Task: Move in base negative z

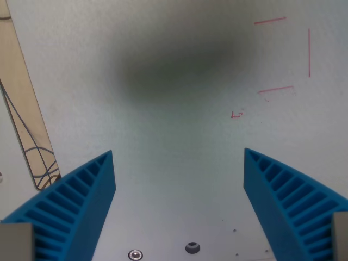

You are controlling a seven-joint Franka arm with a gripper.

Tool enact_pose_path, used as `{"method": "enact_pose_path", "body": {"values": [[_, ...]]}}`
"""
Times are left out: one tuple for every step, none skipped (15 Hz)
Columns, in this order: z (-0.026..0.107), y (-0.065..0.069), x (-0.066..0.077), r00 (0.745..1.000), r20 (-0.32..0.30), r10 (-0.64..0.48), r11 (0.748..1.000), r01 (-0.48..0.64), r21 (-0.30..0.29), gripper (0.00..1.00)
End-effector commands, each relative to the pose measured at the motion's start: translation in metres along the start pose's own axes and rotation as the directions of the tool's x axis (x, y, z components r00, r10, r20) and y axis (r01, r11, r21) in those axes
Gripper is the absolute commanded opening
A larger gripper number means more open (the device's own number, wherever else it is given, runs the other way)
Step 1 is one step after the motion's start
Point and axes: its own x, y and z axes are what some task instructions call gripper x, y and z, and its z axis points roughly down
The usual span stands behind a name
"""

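— Gripper (179,163) first: what do you see of it in your wrist view?

— You see two blue ribbed fingers (81,201) rising from the bottom corners; one stands at the wrist view's left, the other at the wrist view's right; they are spread wide, with a broad strip of bare surface between the tips; nothing sits between them and nothing is in their grasp.

— And what lies under them?

— You look down on a pale grey tabletop (179,136); a soft dark shadow (174,65) spreads across it near the top middle, well ahead of the fingertips; its edges are blurred.

— Any marks for you to steer by?

— At the upper right you have thin red lines (283,54); two short strokes run roughly level, one above the other, and a third stands upright just to their right; the three do not meet; below and to their left sits a small red mark (236,114), too small for you to read.

— What about the left edge?

— A tan strip (24,109) runs down the wrist view's left, slanting toward the left finger; dark curved lines cross its lower end; you cannot tell what it is made of.

— And near the bottom?

— Between the finger bases you see a small silver screw (135,254) and, just to its right, a dark hole (192,248); a few tiny specks lie farther right.
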Motion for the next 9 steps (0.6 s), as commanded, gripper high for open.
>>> {"method": "enact_pose_path", "body": {"values": [[0.004, 0.000, 0.000, 1.000, -0.002, 0.000, 1.000, 0.000, 0.000, 1.00], [0.009, 0.000, 0.000, 1.000, -0.002, 0.000, 1.000, 0.000, 0.000, 1.00], [0.014, 0.000, 0.000, 1.000, -0.002, 0.000, 1.000, 0.000, 0.000, 1.00], [0.019, 0.000, 0.000, 1.000, -0.002, 0.000, 1.000, 0.000, 0.000, 1.00], [0.024, 0.000, 0.001, 1.000, -0.002, 0.000, 1.000, 0.000, 0.000, 1.00], [0.029, 0.000, 0.001, 1.000, -0.002, 0.000, 1.000, 0.000, 0.000, 1.00], [0.034, 0.000, 0.001, 1.000, -0.002, 0.000, 1.000, 0.000, 0.000, 1.00], [0.039, -0.001, 0.001, 1.000, -0.002, 0.000, 1.000, 0.000, 0.000, 1.00], [0.044, -0.001, 0.002, 1.000, -0.002, 0.000, 1.000, 0.000, 0.000, 1.00]]}}
